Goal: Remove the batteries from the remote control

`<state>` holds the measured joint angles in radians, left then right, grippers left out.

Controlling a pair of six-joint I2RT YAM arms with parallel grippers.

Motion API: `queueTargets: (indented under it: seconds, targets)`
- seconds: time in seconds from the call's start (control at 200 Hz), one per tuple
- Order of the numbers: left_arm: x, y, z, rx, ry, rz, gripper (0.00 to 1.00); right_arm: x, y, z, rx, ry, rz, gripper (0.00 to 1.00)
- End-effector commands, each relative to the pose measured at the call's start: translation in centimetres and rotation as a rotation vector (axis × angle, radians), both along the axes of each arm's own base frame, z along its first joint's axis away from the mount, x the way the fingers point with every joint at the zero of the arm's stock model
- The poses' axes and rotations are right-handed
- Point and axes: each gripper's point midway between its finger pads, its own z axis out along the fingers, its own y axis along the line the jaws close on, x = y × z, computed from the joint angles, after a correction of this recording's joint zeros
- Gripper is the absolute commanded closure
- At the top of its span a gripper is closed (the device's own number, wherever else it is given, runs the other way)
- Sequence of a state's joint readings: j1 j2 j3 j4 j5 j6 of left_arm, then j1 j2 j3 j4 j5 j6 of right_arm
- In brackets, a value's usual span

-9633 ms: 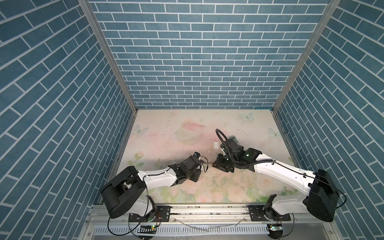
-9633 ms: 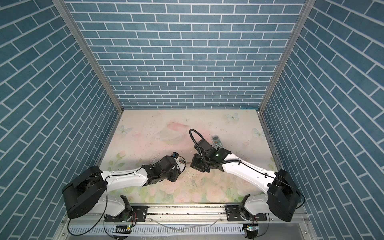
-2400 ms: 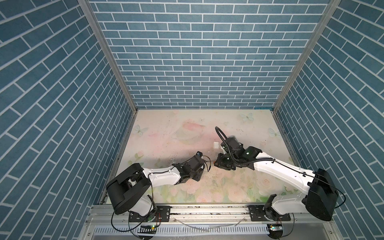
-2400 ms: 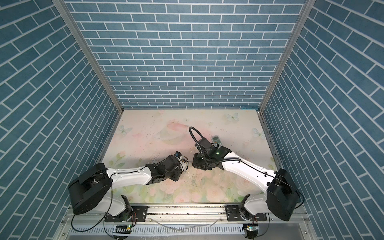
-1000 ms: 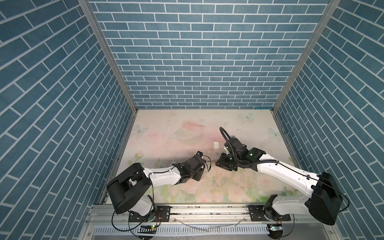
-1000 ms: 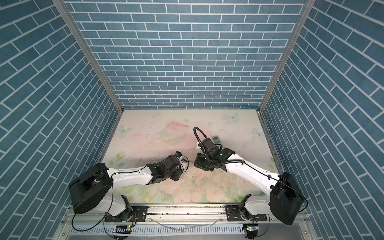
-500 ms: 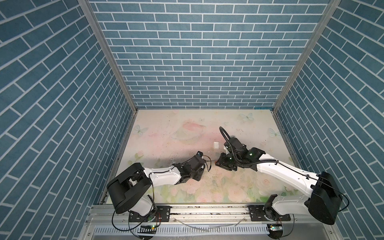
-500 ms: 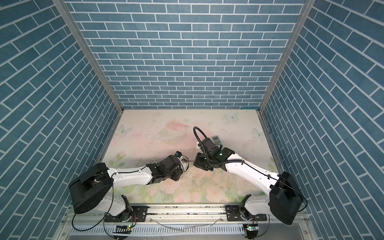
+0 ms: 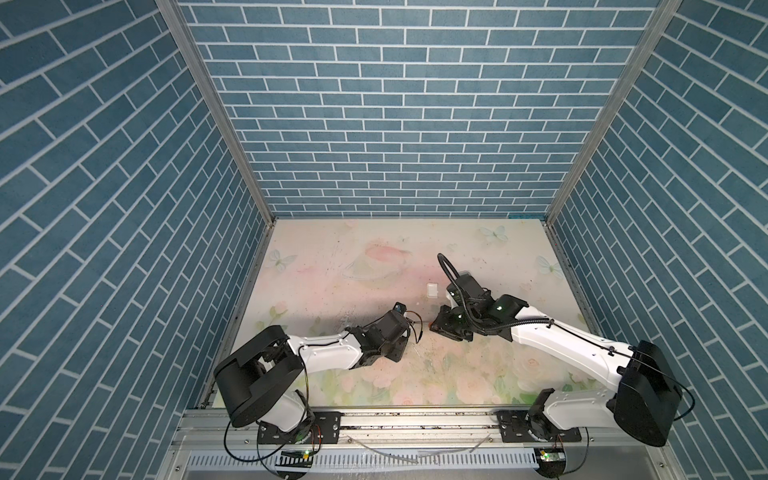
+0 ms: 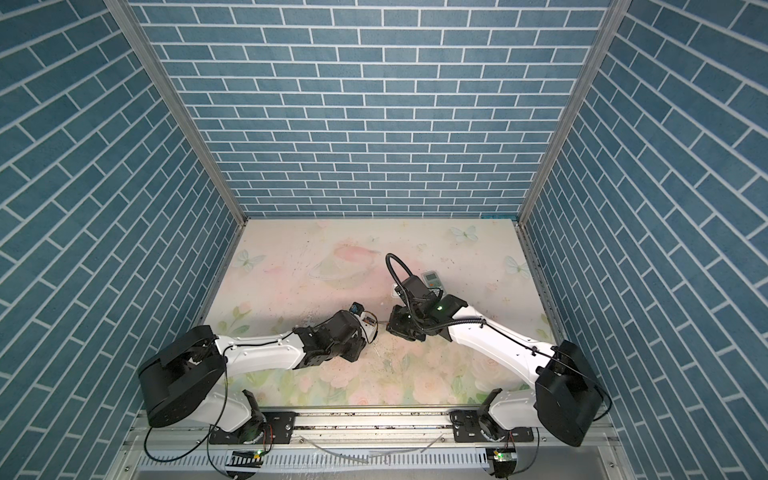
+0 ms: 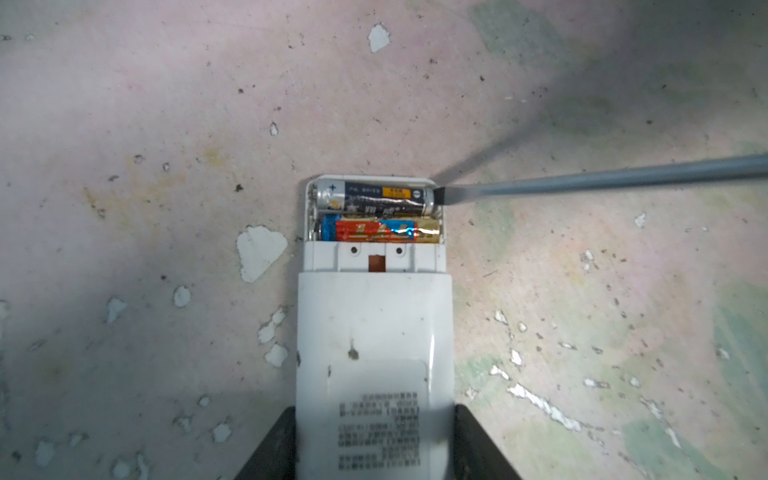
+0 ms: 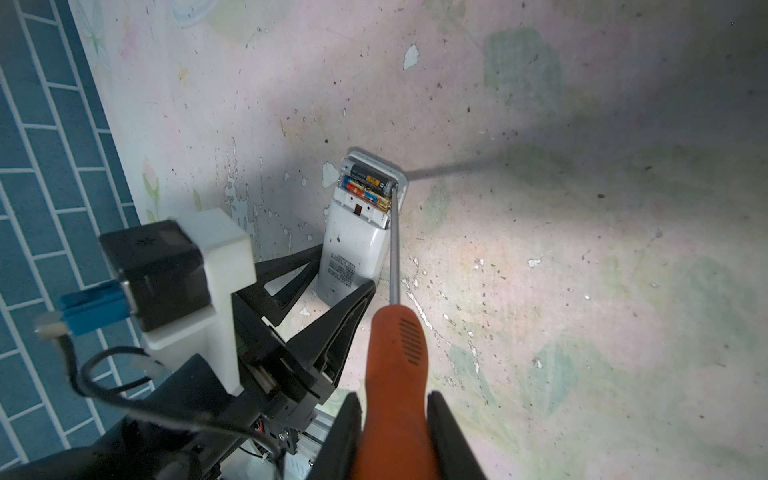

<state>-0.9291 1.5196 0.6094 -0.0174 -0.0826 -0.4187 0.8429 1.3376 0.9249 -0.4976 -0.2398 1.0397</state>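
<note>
Nearest the front rail, left gripper (image 11: 372,411): fingers are clamping the labelled end of the white plastic remote control (image 11: 374,324) and pinning it back-up on the floral-printed tabletop (image 9: 332,257), seemingly so prying is not shoving it about.

Open compartment at its free end: dark blue-black cylindrical battery (image 11: 374,197) and red-and-gold foil battery (image 11: 380,230) are both sitting seated, side by side.

Right gripper (image 12: 392,415): fingers are squeezing the orange-handled steel-shafted screwdriver (image 12: 395,365). Its flat tip is pressing at the dark battery's minus end, likely to lever it out. The compartment's end wall is crowding the blade.

Farther back, a small white rectangular cover (image 9: 432,289) is lying loose. Beyond it, a second pale remote with a screen (image 10: 432,277) is lying well clear of the work.

Blue brick-patterned walls (image 9: 395,124) are enclosing everything.
</note>
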Motion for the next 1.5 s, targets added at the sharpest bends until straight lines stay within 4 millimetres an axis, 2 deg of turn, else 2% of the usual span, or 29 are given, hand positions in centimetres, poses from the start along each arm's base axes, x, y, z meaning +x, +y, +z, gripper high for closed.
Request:
queueTargets:
  seconds: [0.0, 0.19, 0.54, 0.87, 1.495]
  targets:
    - [-6.3, 2.4, -5.6, 0.116, 0.277, -0.098, 0.92, 0.8, 1.4, 1.0, 0.042, -0.026, 0.026, 1.00]
    - [-6.1, 2.0, -5.5, 0.119, 0.277, -0.115, 0.92, 0.3, 1.9, 0.6, 0.056, -0.003, 0.062, 1.00]
    - [-6.2, 1.9, -5.6, 0.120, 0.284, -0.118, 0.92, 0.8, 3.1, 2.9, 0.141, -0.057, 0.077, 1.00]
    - [-6.2, 1.9, -5.7, 0.119, 0.286, -0.117, 0.93, 1.1, 2.9, 4.6, 0.163, -0.093, 0.067, 1.00]
    - [-6.2, 1.9, -5.7, 0.116, 0.288, -0.118, 0.93, 1.4, 3.0, 5.9, 0.192, -0.129, 0.061, 1.00]
